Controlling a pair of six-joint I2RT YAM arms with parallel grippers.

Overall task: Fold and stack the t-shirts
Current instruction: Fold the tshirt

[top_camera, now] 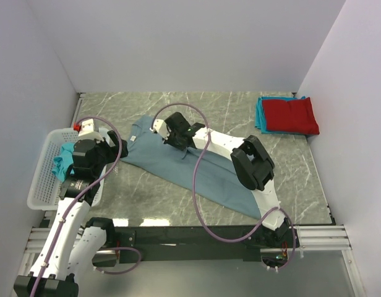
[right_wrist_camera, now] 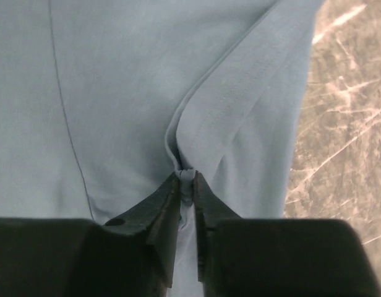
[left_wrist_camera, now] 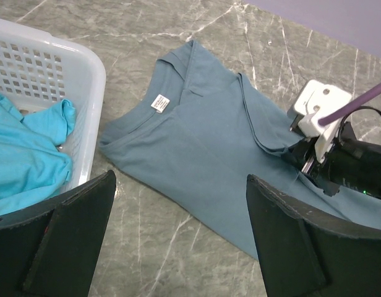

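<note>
A large slate blue-grey t-shirt (top_camera: 206, 173) lies spread diagonally on the marble table, collar toward the left. My right gripper (right_wrist_camera: 186, 179) is shut on a small pinch of its fabric beside a sleeve hem (right_wrist_camera: 221, 111); in the top view it sits over the shirt's upper part (top_camera: 169, 137). My left gripper (left_wrist_camera: 180, 178) hovers open beside the shirt's collar end, with nothing between its fingers (left_wrist_camera: 85, 216). A folded red t-shirt (top_camera: 291, 115) rests on a folded teal one (top_camera: 260, 117) at the back right. Another teal t-shirt (left_wrist_camera: 23, 148) lies crumpled in the basket.
A white plastic laundry basket (top_camera: 41, 179) stands at the table's left edge, close to my left arm. White walls enclose the table on three sides. The right arm's purple cable (top_camera: 196, 185) loops over the blue-grey shirt.
</note>
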